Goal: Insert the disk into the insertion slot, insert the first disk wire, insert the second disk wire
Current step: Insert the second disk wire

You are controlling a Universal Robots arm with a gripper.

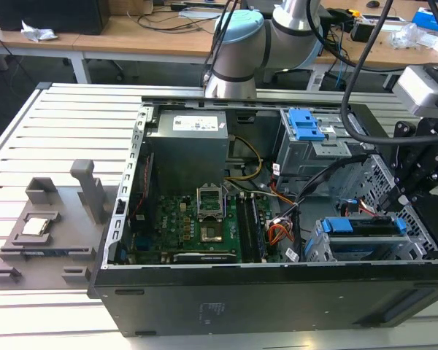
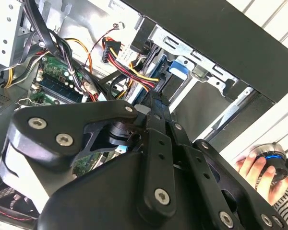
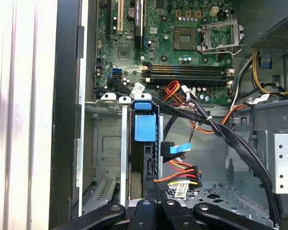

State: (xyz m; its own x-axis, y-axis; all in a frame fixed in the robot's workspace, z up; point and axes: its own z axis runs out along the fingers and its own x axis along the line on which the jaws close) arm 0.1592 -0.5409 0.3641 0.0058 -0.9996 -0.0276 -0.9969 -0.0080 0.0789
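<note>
Because the tower case (image 1: 263, 299) lies on its side on the slatted surface (image 1: 44, 131) with its side panel off, the exterior view looks straight into every bay. The disk (image 1: 365, 227) sits in the insertion slot (image 1: 317, 246) at the case corner toward the exterior view's right. Its blue caddy is about level with the slot rim, which suggests step 1 of 3 is largely done. The cage with a blue latch (image 1: 306, 124) stands farther back, apart from the slot. The arm (image 1: 241, 44) reaches over the case so that its wrist assembly (image 1: 423, 146) hangs near the slot.

In the second wrist view, the claw (image 2: 156, 103) points at the blue caddy end of the disk. It is lined up with the disk's long edge, presumably so that any push runs along the slot's axis. The claw is pressed together. The power wire (image 2: 113, 48), a red, yellow and black bundle with a black plug, hangs free beside the disk. A person's hand (image 2: 257, 170) rests on a knob (image 2: 273, 158) outside the case wall.

In the first wrist view, the disk (image 3: 145, 125) stands edge-on between the slot's sheet-metal walls, with its blue tab toward the motherboard (image 3: 182, 48). The claw is in line with the disk's near edge. The data wire (image 3: 178, 148), with a flat blue lead, and the power wire lie just beside that edge, where their plugs can reach it. Neither appears mated, so the 2 wire steps look open.
</note>
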